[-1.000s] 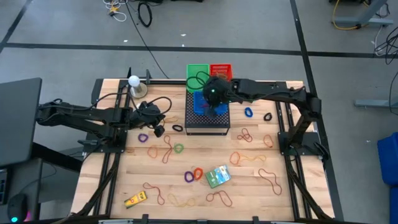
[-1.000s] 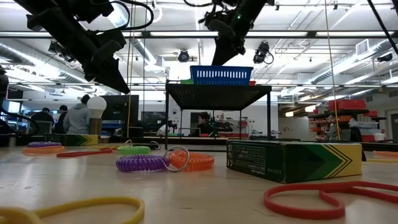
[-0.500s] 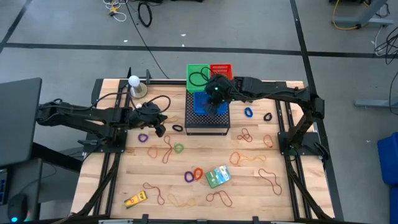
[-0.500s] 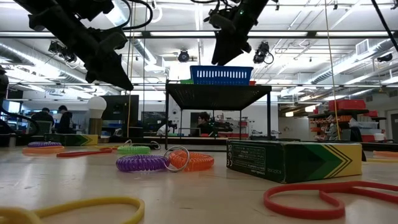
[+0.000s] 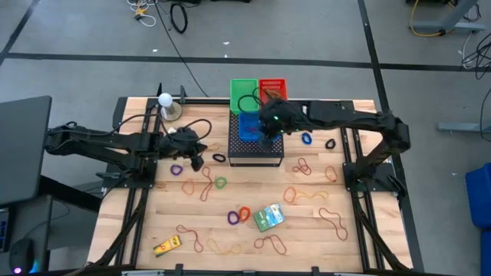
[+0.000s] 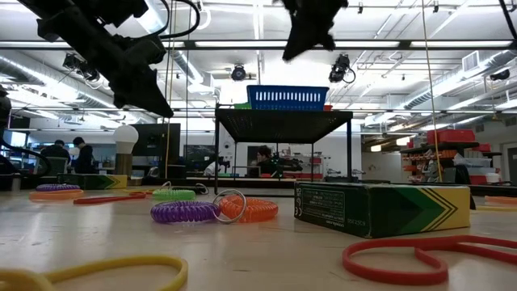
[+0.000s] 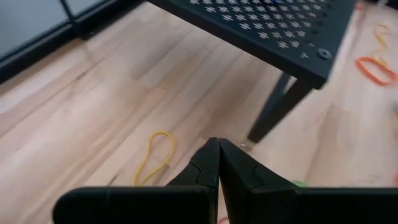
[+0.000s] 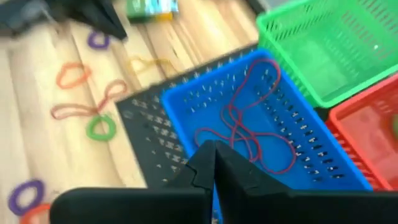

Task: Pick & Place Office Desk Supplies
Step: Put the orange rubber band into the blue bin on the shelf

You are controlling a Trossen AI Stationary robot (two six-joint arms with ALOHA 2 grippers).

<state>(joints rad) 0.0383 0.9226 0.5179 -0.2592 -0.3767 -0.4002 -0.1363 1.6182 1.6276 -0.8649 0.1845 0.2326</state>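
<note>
Red-brown and tan rubber bands [image 5: 205, 184] lie scattered over the wooden table, along with purple and orange rings [image 5: 238, 216], a green box [image 5: 268, 217] and a small yellow item [image 5: 166, 246]. My right gripper [image 8: 214, 148] hangs shut and empty above the blue basket [image 8: 311, 162]. A red rubber band [image 8: 249, 127] lies on the basket's floor. My left gripper [image 7: 217, 146] is shut and empty, held above the table just left of the black mesh stand [image 5: 255, 152]. A yellow band [image 7: 155, 158] lies below it.
Green [image 5: 244, 92] and red [image 5: 272, 86] baskets stand on the far part of the stand, beside the blue one. A white bulb lamp [image 5: 165, 100] stands at the far left. Blue [image 5: 307, 139] and black [image 5: 330, 143] rings lie right of the stand. People sit in the room beyond.
My right gripper has risen above the blue basket and drifted a little toward the table's right edge.
</note>
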